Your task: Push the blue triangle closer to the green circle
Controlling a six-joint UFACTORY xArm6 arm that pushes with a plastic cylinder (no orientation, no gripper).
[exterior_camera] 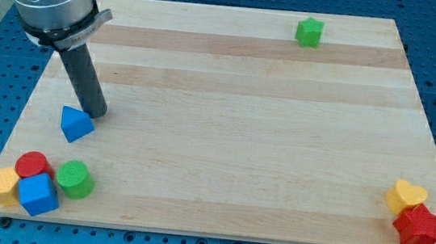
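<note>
Blue triangle beside my tip, green circle below

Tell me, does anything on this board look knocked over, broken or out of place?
Nothing stands out. The blocks sit flat and whole on the wooden board; my tip rests just above the blue triangle, near the green circle.

my tip rests on the wooden surface at the view's left, just above and right of the blue triangle, touching or nearly touching it. below the triangle, near the bottom left corner, the green circle sits beside a cluster of a red cylinder, a blue cube and a yellow block. a green star lies near the top edge, and a yellow heart touches a red star at the bottom right.
</note>
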